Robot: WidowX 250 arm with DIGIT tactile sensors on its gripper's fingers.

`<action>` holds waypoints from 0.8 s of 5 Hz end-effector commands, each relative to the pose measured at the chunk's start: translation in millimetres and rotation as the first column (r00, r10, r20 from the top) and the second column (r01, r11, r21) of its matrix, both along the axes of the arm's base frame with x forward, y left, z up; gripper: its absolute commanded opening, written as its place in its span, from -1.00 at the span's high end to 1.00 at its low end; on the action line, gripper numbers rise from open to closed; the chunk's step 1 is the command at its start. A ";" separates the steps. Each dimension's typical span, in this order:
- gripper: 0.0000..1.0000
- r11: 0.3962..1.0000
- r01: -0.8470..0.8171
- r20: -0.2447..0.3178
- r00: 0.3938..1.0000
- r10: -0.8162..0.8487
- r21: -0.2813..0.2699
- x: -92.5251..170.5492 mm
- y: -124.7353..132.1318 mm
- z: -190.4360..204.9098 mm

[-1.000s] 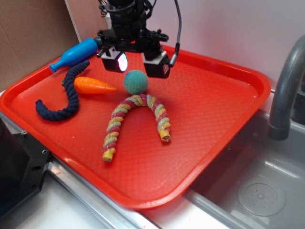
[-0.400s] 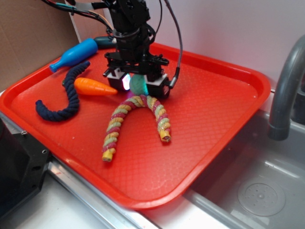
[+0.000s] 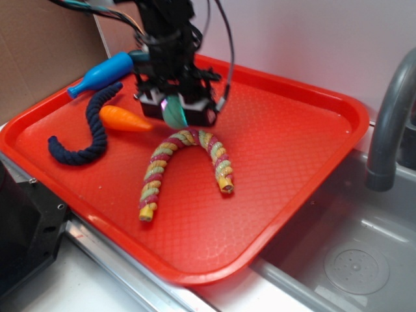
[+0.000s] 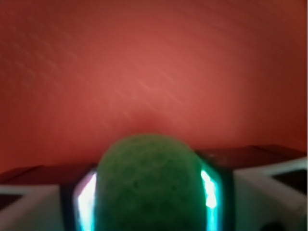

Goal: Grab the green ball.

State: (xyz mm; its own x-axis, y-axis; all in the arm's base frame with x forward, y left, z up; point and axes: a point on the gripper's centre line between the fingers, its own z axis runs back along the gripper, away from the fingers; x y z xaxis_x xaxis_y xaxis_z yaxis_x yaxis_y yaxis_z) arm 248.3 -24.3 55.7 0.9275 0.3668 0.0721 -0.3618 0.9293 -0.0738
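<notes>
Red fills most of my exterior view: a textured plastic tray [image 3: 292, 149] sits on a counter, with a cardboard panel [image 3: 39, 52] behind it on the left and a pale wall behind. Off the tray's right edge I see a grey sink basin [image 3: 351, 260] and the curve of a grey faucet [image 3: 390, 123]. My gripper [image 3: 174, 112] is down near the back-left part of the tray, black arm and cables rising above it. Between its two blocky fingers I can make out the green ball [image 3: 174, 112], a rounded teal shape, and the jaws are closed against it on both sides. Just in front of the ball lies the multicoloured twisted rope [image 3: 185, 166], arched with both ends pointing toward me; its top sits right below the gripper. To the left, the orange carrot toy [image 3: 125, 119] lies just beside the gripper, its tip visible just below the left finger. Further left a dark blue rope [image 3: 88, 130] curls in an S, and a blue bottle-shaped toy [image 3: 101, 75] lies at the tray's back edge.

From the wrist view, everything is blurred and close. The green ball [image 4: 147, 185] bulges up at bottom centre, pressed between the fingers [image 4: 219, 190], with bright cyan glints along both sides where they meet it. Behind it I see only the tray's red surface [image 4: 154, 62].
</notes>
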 end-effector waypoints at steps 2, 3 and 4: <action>1.00 0.993 -0.105 0.277 0.954 0.115 -0.049 -42.2 9.7 159.6; 1.00 0.989 -0.141 0.276 0.950 0.149 -0.048 -29.6 26.8 199.7; 1.00 0.984 -0.171 0.259 0.949 0.179 -0.052 -21.3 39.2 195.4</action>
